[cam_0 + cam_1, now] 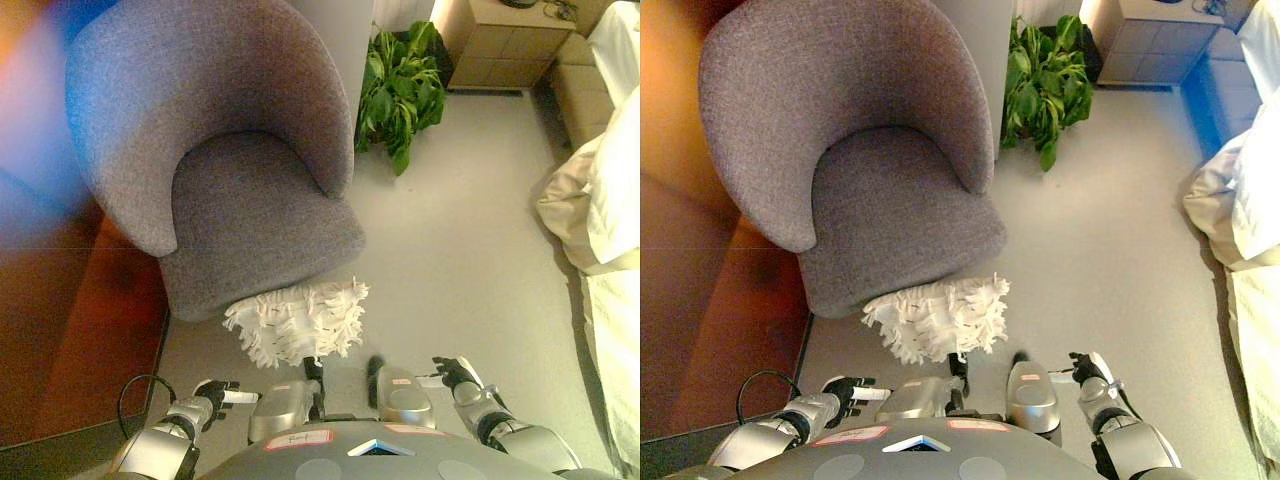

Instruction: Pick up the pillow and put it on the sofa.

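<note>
A white fringed pillow lies on the grey floor, touching the front edge of the grey armchair's seat. The armchair has a tall curved back and stands at the upper left. My left hand shows at the bottom left, low and apart from the pillow, with relaxed fingers holding nothing. At the bottom right my right hand also hangs empty with loose fingers, well to the right of the pillow.
A green potted plant stands behind the armchair on the right. A wooden cabinet sits at the back. White bedding fills the right edge. A dark brown surface lies on the left.
</note>
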### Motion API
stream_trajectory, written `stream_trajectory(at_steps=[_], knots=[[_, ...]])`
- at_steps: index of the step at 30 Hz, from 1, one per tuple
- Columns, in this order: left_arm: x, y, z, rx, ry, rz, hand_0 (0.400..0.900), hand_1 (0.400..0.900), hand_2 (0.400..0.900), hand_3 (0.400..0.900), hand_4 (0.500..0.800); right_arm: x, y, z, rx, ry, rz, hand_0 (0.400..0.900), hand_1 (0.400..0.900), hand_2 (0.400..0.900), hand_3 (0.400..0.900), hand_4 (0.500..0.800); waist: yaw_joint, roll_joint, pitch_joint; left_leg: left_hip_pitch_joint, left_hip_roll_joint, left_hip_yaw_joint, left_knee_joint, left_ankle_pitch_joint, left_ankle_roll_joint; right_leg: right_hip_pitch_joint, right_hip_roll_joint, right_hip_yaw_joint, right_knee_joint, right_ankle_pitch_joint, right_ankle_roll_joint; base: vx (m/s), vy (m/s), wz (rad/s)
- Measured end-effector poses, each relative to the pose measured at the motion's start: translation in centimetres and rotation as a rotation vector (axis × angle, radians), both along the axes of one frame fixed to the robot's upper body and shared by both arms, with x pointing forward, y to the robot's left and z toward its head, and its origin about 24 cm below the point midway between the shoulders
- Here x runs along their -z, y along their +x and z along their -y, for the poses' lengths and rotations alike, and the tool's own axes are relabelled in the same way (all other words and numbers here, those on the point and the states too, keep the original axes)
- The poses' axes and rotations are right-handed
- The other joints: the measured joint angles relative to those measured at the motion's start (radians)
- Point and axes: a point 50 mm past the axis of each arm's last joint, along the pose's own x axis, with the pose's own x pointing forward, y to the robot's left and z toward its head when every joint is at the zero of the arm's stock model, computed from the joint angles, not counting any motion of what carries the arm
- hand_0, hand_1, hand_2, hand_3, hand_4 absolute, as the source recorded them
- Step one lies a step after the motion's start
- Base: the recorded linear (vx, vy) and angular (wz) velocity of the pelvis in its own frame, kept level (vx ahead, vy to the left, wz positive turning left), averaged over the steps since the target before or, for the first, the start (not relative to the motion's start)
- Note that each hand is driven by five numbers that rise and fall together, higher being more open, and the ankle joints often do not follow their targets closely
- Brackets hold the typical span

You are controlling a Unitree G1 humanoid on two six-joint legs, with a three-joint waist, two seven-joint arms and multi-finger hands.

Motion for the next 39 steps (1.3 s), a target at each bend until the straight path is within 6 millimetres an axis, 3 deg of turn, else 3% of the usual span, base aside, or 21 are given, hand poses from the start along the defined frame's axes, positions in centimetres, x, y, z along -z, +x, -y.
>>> stream_trajectory(at_steps=[2, 4, 5, 7, 8, 9, 11, 15, 22, 27, 33, 39], knots=[[0.0, 0.0, -0.2, -0.003, 0.008, 0.012, 0.900, 0.900, 0.900, 0.900, 0.800, -0.1, 0.4, -0.1, -0.051, -0.040, 0.010, 0.900, 0.900, 0.900, 0.900, 0.800, 0.004, -0.013, -0.002, -0.002, 0.003, -0.012, 0.006, 0.002, -0.005, -0.002, -0.001, 0.008, -0.002, 0.010, 0.008, 0.03, -0.203, 0.33], [-0.1, 0.0, -0.5, 0.002, 0.018, 0.017, 0.900, 0.900, 0.900, 0.900, 0.800, -0.5, 1.4, -0.1, -0.124, -0.095, 0.017, 0.900, 0.900, 0.900, 0.900, 0.800, 0.032, -0.049, -0.014, -0.012, 0.004, -0.002, 0.021, 0.005, -0.031, 0.004, 0.005, -0.008, -0.001, 0.023, -0.011, -0.03, -0.161, 0.28], [-0.4, 0.4, -1.1, 0.027, 0.035, 0.018, 0.900, 0.900, 0.900, 0.900, 0.800, -1.0, 3.0, -0.3, -0.185, -0.136, 0.043, 0.900, 0.900, 0.900, 0.900, 0.800, 0.056, -0.093, -0.008, -0.037, -0.013, 0.000, 0.037, 0.006, -0.061, 0.022, 0.005, -0.019, -0.051, 0.126, -0.045, -0.10, -0.134, 0.27], [-0.4, 0.7, -0.8, 0.049, 0.026, 0.018, 0.900, 0.900, 0.900, 0.900, 0.800, -2.3, 5.7, 0.2, -0.236, -0.194, 0.088, 0.900, 0.900, 0.900, 0.900, 0.800, 0.071, -0.079, 0.009, -0.080, 0.005, -0.014, 0.071, 0.001, -0.084, 0.015, 0.024, -0.023, -0.080, 0.161, -0.067, -0.17, -0.129, 0.30], [-0.4, 0.9, -0.7, 0.062, 0.016, 0.018, 0.900, 0.900, 0.900, 0.900, 0.800, -3.8, 8.4, 0.7, -0.277, -0.247, 0.143, 0.900, 0.900, 0.900, 0.900, 0.800, 0.078, -0.068, 0.017, -0.124, 0.023, -0.017, 0.093, 0.001, -0.097, -0.009, 0.042, -0.027, -0.095, 0.177, -0.083, -0.13, -0.082, 0.23], [-0.5, 1.2, -0.5, 0.064, 0.012, 0.022, 0.900, 0.900, 0.900, 0.900, 0.800, -4.6, 9.7, 0.9, -0.294, -0.269, 0.163, 0.900, 0.900, 0.900, 0.900, 0.800, 0.080, -0.060, 0.023, -0.143, 0.028, -0.026, 0.104, 0.002, -0.105, -0.016, 0.048, -0.036, -0.102, 0.181, -0.088, -0.11, -0.099, 0.27], [-0.9, 3.2, -0.2, 0.085, 0.012, 0.060, 0.900, 0.900, 0.900, 0.900, 0.800, -8.4, 14.5, 2.0, -0.326, -0.353, 0.270, 0.900, 0.900, 0.900, 0.900, 0.800, 0.097, -0.031, 0.058, -0.201, 0.053, -0.045, 0.128, 0.005, -0.131, -0.046, 0.074, -0.055, -0.107, 0.184, -0.102, -0.12, -0.112, 0.33], [-1.9, 6.2, 0.2, 0.122, 0.015, 0.138, 0.900, 0.900, 0.900, 0.900, 0.800, -12.5, 18.6, 2.5, -0.329, -0.380, 0.384, 0.900, 0.900, 0.900, 0.900, 0.800, 0.101, -0.016, 0.099, -0.256, 0.074, -0.066, 0.131, 0.017, -0.151, -0.089, 0.091, -0.086, -0.101, 0.182, -0.105, -0.08, -0.077, 0.24], [-3.2, 9.6, 0.9, 0.153, 0.009, 0.227, 0.900, 0.900, 0.900, 0.900, 0.800, -15.1, 21.4, 1.2, -0.351, -0.307, 0.441, 0.900, 0.900, 0.900, 0.900, 0.800, 0.102, 0.004, 0.171, -0.317, 0.064, -0.090, 0.144, 0.038, -0.150, -0.134, 0.086, -0.094, -0.089, 0.185, -0.113, -0.06, -0.015, 0.13], [-4.8, 13.0, 1.8, 0.144, -0.018, 0.346, 0.900, 0.900, 0.900, 0.900, 0.800, -18.4, 24.0, 0.0, -0.384, -0.256, 0.487, 0.900, 0.900, 0.900, 0.900, 0.800, 0.125, 0.045, 0.246, -0.344, 0.050, -0.108, 0.147, 0.047, -0.140, -0.150, 0.082, -0.098, -0.085, 0.187, -0.115, -0.06, 0.006, 0.12], [-5.2, 13.8, 2.4, 0.129, -0.040, 0.397, 0.900, 0.900, 0.900, 0.900, 0.800, -22.1, 26.3, -1.3, -0.399, -0.213, 0.548, 0.900, 0.900, 0.900, 0.900, 0.800, 0.157, 0.059, 0.272, -0.380, 0.048, -0.121, 0.171, 0.046, -0.143, -0.183, 0.081, -0.105, -0.053, 0.175, -0.117, -0.05, 0.042, 0.07], [-5.3, 14.2, 3.2, 0.112, -0.069, 0.436, 0.900, 0.900, 0.900, 0.900, 0.800, -24.4, 27.5, -2.4, -0.401, -0.191, 0.599, 0.900, 0.900, 0.900, 0.900, 0.800, 0.159, 0.072, 0.298, -0.434, 0.043, -0.118, 0.208, 0.045, -0.148, -0.252, 0.062, -0.114, 0.033, 0.145, -0.118, -0.07, 0.077, 0.06]])
